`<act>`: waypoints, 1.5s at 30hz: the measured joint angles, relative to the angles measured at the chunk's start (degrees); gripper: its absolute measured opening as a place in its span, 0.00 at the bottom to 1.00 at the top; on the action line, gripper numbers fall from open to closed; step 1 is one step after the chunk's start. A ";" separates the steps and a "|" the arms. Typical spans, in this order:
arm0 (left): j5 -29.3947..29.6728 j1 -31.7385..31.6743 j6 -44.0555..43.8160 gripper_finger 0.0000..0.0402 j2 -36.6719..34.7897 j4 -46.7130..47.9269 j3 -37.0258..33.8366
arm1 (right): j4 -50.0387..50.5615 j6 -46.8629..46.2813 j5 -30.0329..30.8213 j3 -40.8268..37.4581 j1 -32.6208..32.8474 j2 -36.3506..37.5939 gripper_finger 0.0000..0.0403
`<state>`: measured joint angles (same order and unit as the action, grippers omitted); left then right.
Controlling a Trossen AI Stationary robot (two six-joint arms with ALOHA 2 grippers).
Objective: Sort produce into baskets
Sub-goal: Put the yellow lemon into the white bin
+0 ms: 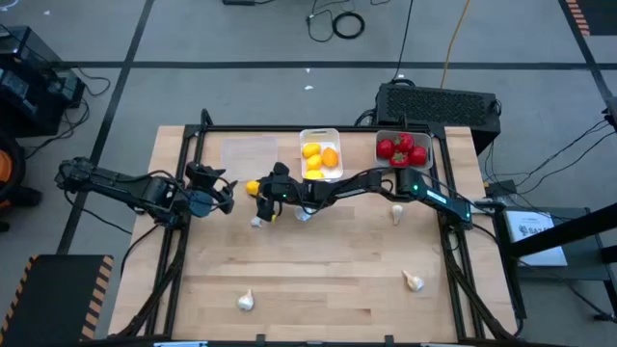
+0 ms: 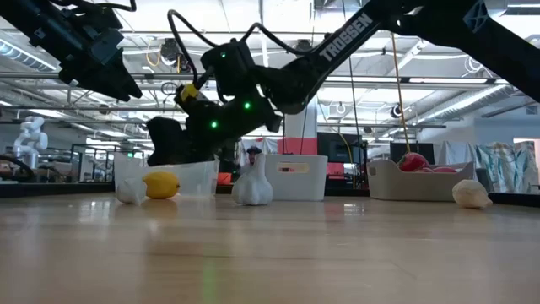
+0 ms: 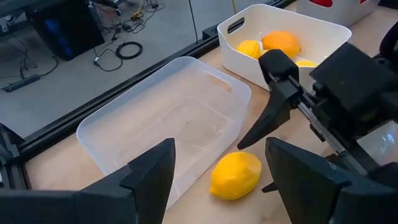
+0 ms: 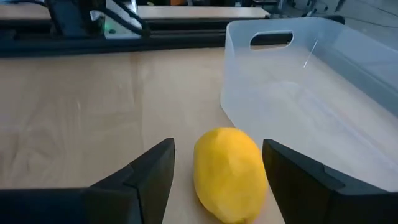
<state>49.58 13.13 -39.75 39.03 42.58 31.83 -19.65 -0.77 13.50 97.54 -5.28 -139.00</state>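
Lemon [image 4: 229,171]: on the table just beside the clear tray [image 4: 323,93], between the spread, empty fingers of the right gripper [image 1: 267,193]. Left gripper [image 1: 224,196]: fingers parted, grasping nothing, near the lemon's other side. White tray [image 1: 319,135]: lemons inside, partly hidden by its wall from table level; garlic bulbs [image 1: 246,301] lie scattered.

Your loose yellow toy lemon [image 4: 229,173] lies on its side just beside the empty clear plastic tray [image 3: 168,134]. The white tray [image 1: 319,156] holds lemons, the pale grey-white tray [image 1: 403,148] red tomatoes. Whitish garlic bulbs [image 1: 246,301] lie scattered.
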 joint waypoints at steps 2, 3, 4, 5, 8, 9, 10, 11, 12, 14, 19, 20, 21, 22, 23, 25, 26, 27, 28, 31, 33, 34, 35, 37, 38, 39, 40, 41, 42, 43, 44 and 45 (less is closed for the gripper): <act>0.00 0.00 0.00 0.64 -0.02 -0.04 0.00 | -0.34 0.03 0.00 0.00 -0.02 0.00 0.58; 0.00 0.01 0.00 0.64 0.00 -0.04 0.00 | -0.46 0.14 0.05 0.00 -0.13 0.02 0.58; 0.00 0.00 0.00 0.64 0.00 -0.04 0.00 | -0.60 0.37 0.07 0.00 -0.24 0.02 0.58; 0.00 0.01 0.00 0.64 -0.02 -0.04 0.00 | -0.73 0.60 0.06 0.00 -0.40 0.02 0.58; 0.00 0.00 0.04 0.64 0.00 -0.04 0.00 | -1.29 1.03 0.02 0.00 -0.77 0.02 0.58; 0.00 0.00 0.04 0.64 -0.01 -0.04 0.00 | -1.51 1.35 0.07 0.00 -0.79 -0.04 0.58; 0.00 0.00 0.04 0.64 0.00 -0.04 0.00 | -2.30 1.75 0.07 0.02 -0.83 -0.24 0.58; 0.00 0.00 0.07 0.64 0.00 -0.06 0.00 | -2.46 2.17 0.07 0.02 -0.81 -0.38 0.58; 0.00 0.00 0.07 0.64 0.00 -0.04 0.00 | -2.46 2.52 0.02 0.02 -0.77 -0.50 0.58; 0.00 0.00 0.07 0.64 -0.01 -0.06 0.00 | -2.96 3.09 0.00 0.02 -0.71 -0.98 0.58; 0.00 0.00 0.09 0.64 0.00 -0.04 0.00 | -6.37 4.09 -0.07 0.02 -0.61 -2.23 0.58; 0.00 0.00 0.10 0.64 -0.02 -0.06 0.00 | -6.73 4.88 -0.07 0.02 -0.63 -2.44 0.58; 0.00 0.00 0.11 0.64 -0.06 -0.06 0.00 | -6.47 5.49 0.02 0.00 -0.66 -2.57 0.58; 0.00 0.01 0.09 0.64 -0.09 -0.05 0.00 | -6.38 5.87 0.04 0.00 -0.66 -2.80 0.58; 0.00 0.00 0.11 0.64 -0.09 -0.05 0.00 | -7.20 6.04 0.12 0.07 -0.64 -3.32 0.58; -0.02 0.00 0.15 0.64 -0.09 -0.05 0.00 | -7.39 6.09 0.11 0.48 -0.67 -3.70 0.58; -0.02 0.00 0.15 0.64 -0.11 -0.02 0.00 | -7.22 6.09 0.11 0.49 -0.68 -3.74 0.58; 0.00 0.00 0.15 0.64 -0.11 -0.04 0.00 | -7.34 6.14 0.12 0.54 -0.68 -3.97 0.58; -0.02 0.02 0.18 0.64 -0.11 -0.01 0.00 | -8.28 6.27 0.13 0.61 -0.69 -4.39 0.58; -0.02 0.00 0.56 0.64 -0.15 -0.03 0.00 | -7.76 6.39 0.16 0.66 -0.79 -4.70 0.58; -0.04 0.02 0.63 0.64 -0.11 -0.04 0.00 | -7.66 6.42 0.15 0.63 -0.85 -4.70 0.58; -0.02 0.00 0.63 0.64 -0.13 -0.04 0.00 | -7.66 6.42 0.15 0.65 -0.94 -4.70 0.58; -0.02 0.00 0.63 0.64 -0.13 -0.04 0.00 | -7.63 6.39 0.12 0.66 -1.05 -4.70 0.58; -0.02 0.01 0.88 0.64 -0.11 -0.06 0.00 | -6.63 6.06 0.00 0.66 -1.32 -4.70 0.58; -0.02 0.00 1.03 0.64 -0.12 -0.06 0.00 | -5.77 5.58 -0.20 0.66 -1.46 -4.70 0.58; -0.02 0.01 1.05 0.64 -0.13 -0.06 0.00 | -4.97 4.86 -0.22 0.66 -1.58 -4.70 0.58; -0.02 0.00 1.05 0.64 -0.13 -0.06 0.00 | -4.00 4.32 -0.33 0.66 -1.77 -4.70 0.58; -0.02 0.02 1.05 0.64 -0.11 -0.06 0.00 | -3.08 3.78 -0.69 0.75 -1.85 -4.70 0.58; -0.02 0.00 1.05 0.64 -0.11 -0.06 0.00 | -1.81 3.52 -1.26 1.12 -1.96 -4.70 0.58; -0.02 0.00 1.07 0.64 -0.13 -0.06 0.00 | -0.41 3.27 -1.56 1.50 -1.95 -4.66 0.58; -0.03 0.01 1.09 0.64 -0.12 -0.06 0.00 | 0.62 3.24 -1.54 1.76 -1.91 -4.59 0.58; -0.03 0.01 1.09 0.64 -0.11 -0.06 0.00 | 1.01 3.55 -1.35 1.93 -1.89 -4.59 0.58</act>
<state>49.55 13.14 -38.65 38.92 42.52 31.83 -18.64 2.78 12.15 99.46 -7.17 -143.59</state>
